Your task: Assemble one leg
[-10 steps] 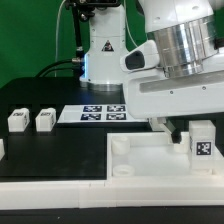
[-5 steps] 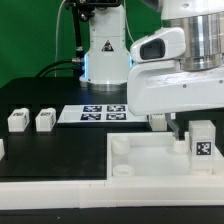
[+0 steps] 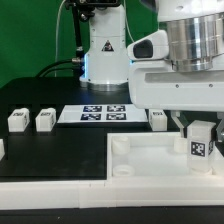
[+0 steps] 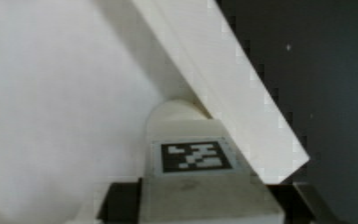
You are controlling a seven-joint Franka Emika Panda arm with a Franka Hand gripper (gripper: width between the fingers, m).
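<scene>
A white leg [image 3: 203, 143] with a black-and-white tag stands upright in the corner of the big white tray [image 3: 140, 165] at the exterior view's right. My gripper [image 3: 199, 129] comes down on it from above. One dark finger [image 3: 181, 124] shows on each side of the leg. In the wrist view the leg [image 4: 197, 150] sits between both dark pads of my gripper [image 4: 202, 205], which press against its sides, next to the tray's raised wall [image 4: 211, 70].
Two more legs [image 3: 17, 120] [image 3: 45, 120] stand on the black table at the exterior view's left. A third leg [image 3: 158, 118] stands behind the tray. The marker board [image 3: 100, 112] lies at the back. A round socket [image 3: 122, 147] is in the tray's near corner.
My hand has turned about the leg, from angled to square-on in the exterior view. The leg stays in the same spot in the tray corner.
</scene>
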